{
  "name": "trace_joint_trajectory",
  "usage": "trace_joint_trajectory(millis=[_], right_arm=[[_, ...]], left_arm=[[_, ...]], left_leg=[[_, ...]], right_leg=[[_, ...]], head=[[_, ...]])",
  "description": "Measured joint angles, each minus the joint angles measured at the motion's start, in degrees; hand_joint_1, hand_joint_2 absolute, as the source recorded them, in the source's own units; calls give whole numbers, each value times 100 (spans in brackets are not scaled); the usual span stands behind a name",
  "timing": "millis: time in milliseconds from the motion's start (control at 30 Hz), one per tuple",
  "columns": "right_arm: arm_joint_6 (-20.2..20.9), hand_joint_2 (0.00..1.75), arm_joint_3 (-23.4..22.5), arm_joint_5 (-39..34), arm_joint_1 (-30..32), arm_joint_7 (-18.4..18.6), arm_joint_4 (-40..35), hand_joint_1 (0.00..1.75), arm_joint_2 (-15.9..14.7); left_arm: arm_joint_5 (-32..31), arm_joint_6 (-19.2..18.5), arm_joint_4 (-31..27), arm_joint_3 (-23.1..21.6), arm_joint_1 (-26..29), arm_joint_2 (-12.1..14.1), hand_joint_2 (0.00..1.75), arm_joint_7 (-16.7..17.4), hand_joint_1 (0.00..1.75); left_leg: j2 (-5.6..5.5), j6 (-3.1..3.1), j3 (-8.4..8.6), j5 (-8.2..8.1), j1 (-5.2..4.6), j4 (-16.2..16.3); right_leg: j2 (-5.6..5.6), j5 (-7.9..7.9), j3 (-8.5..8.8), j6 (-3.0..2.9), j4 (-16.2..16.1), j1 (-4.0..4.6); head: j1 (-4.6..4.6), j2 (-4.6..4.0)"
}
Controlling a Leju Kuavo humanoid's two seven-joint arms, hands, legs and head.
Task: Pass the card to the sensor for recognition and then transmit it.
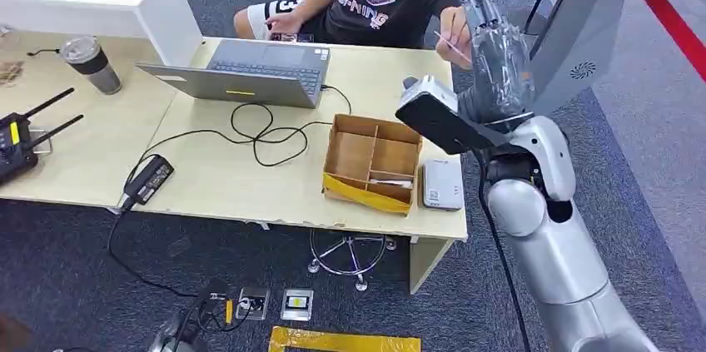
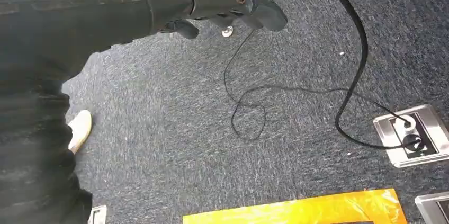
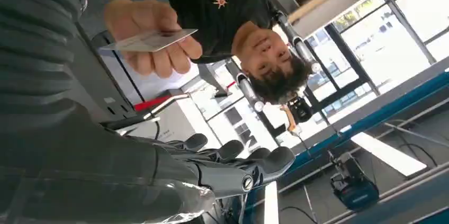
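Observation:
A seated person across the table pinches the white card in their own hand. In the right wrist view the card sits flat between that person's fingers, apart from mine. My right hand is raised beside the card with its fingers stretched and nothing in them; the fingers are apart. The white sensor lies on the table's near right corner, next to a cardboard box. My left hand hangs over the carpet and holds nothing.
On the table stand an open laptop, a divided cardboard box, a lidded cup, a black radio and a power adapter with looped cables. Floor sockets and yellow tape lie on the carpet.

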Motion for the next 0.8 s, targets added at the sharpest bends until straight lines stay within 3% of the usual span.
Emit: trace_joint_trajectory(millis=[267, 800], right_arm=[[393, 175, 194, -346, -191, -15, 538, 0, 125], [304, 175, 354, -382, -446, -13, 1655, 0, 286]], left_arm=[[-2, -55, 0, 0, -36, 2, 175, 0, 0], [0, -52, -2, 2, -60, -13, 175, 0, 0]], left_leg=[[1, 0, 1, 0, 2, -1], [1, -1, 1, 0, 1, 0]], right_leg=[[4, 0, -2, 0, 1, 2], [5, 0, -3, 0, 0, 1]], head=[[-2, 2], [-2, 2]])
